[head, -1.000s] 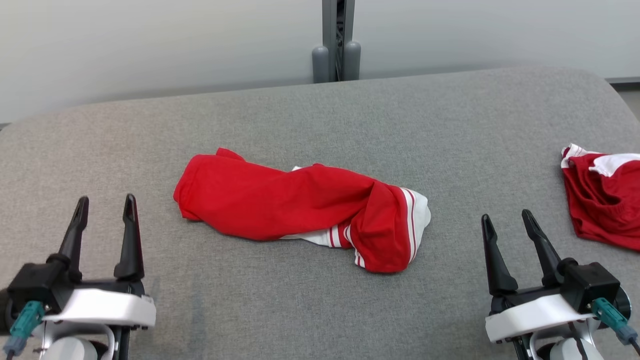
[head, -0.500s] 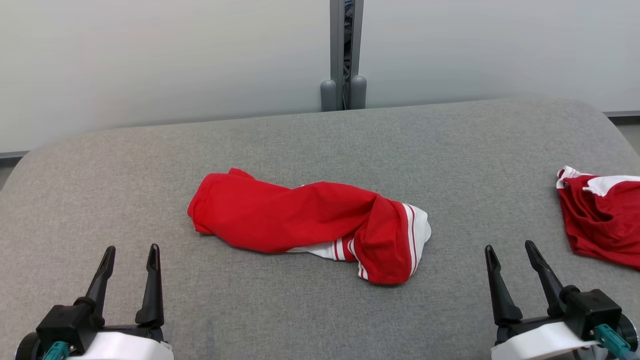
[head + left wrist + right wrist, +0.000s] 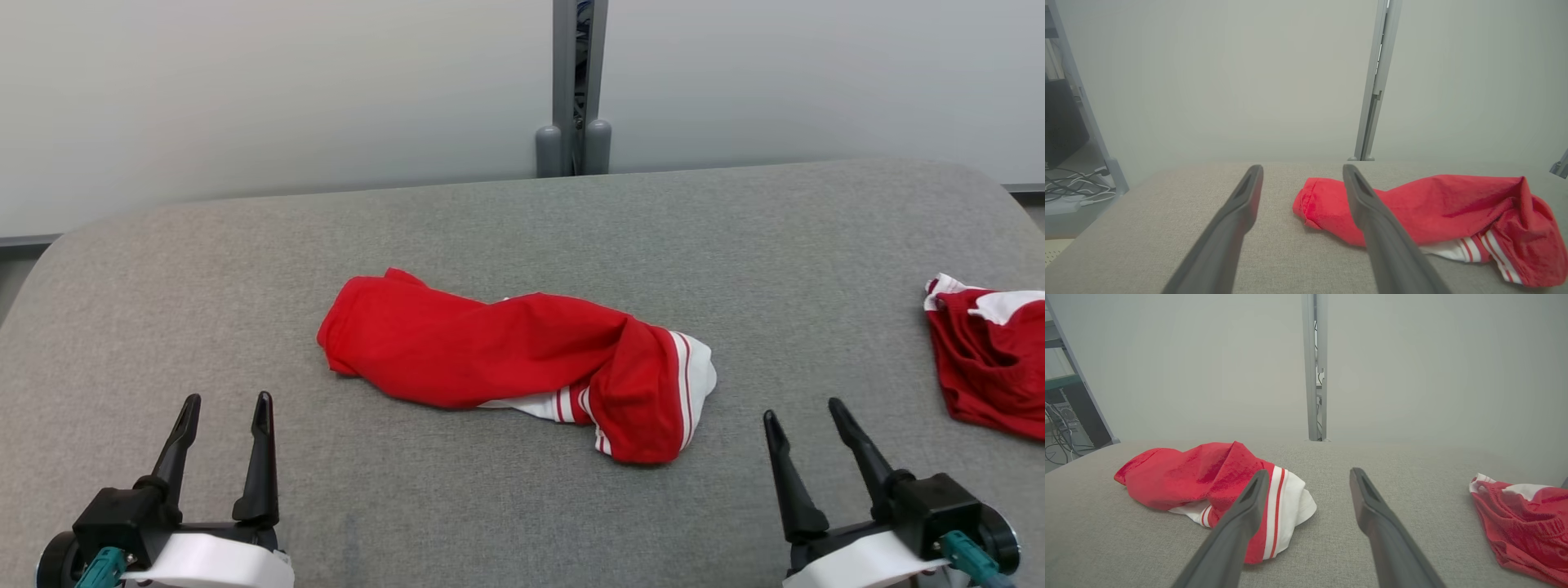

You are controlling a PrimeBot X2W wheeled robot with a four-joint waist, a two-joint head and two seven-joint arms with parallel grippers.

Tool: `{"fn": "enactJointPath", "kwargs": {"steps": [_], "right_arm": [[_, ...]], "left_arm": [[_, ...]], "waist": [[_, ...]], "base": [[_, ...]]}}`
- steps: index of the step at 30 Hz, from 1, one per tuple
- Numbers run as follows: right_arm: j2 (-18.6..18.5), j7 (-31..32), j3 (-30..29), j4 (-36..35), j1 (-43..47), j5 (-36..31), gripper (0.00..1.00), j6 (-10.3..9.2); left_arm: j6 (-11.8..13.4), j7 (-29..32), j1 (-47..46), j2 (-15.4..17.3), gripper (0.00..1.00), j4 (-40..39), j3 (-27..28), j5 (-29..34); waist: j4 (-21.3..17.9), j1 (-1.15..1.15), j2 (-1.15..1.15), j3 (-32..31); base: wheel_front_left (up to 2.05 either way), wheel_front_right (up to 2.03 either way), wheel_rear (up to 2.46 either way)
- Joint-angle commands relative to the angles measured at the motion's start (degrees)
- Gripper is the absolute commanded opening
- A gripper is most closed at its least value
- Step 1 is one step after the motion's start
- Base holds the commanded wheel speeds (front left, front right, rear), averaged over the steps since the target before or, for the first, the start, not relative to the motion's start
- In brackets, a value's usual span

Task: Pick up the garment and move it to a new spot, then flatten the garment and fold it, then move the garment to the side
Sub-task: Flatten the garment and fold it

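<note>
Grey fabric-covered surface [image 3: 506, 220] with rounded far corners; a crumpled red-and-white cloth [image 3: 988, 367] lies at its right edge, partly out of view. Behind it, pale wall panels [image 3: 245, 90] meet at a grey upright post [image 3: 578, 73] with two rounded feet. Loose cables [image 3: 1069, 192] lie on the floor left of the surface.

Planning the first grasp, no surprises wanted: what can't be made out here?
Crumpled garment: folds hide its type and underside, every view.
Second red garment: cut off at the right edge, head and right wrist views.
Left wrist view: a finger of the left gripper covers part of the crumpled garment.
Right wrist view: a finger of the right gripper overlaps its striped end.
</note>
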Motion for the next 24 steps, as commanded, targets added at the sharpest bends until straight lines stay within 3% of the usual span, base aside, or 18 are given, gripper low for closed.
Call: {"fn": "enactJointPath", "kwargs": {"steps": [1,11,24], "right_arm": [[-0.60,0.18,0.40,0.06,0.11,-0.35,1.00,0.02],[-5.97,3.64,9.06,6.19,-2.59,-1.62,1.00,0.02],[-12.26,3.94,19.62,20.32,-14.46,-7.60,1.00,0.02]], "left_arm": [[0.24,0.00,-0.93,-0.04,1.00,-0.05,0.01,0.17],[-0.57,0.19,-4.48,-1.58,1.00,1.18,-1.46,0.01],[-2.98,-0.81,-9.88,-5.08,1.00,4.90,-2.91,0.70]], "waist": [[0.48,0.00,0.00,0.27],[6.40,0.00,0.00,3.22],[12.22,0.00,0.00,9.32]], "base": [[0.00,0.00,0.00],[0.00,0.00,0.00],[0.00,0.00,0.00]]}}
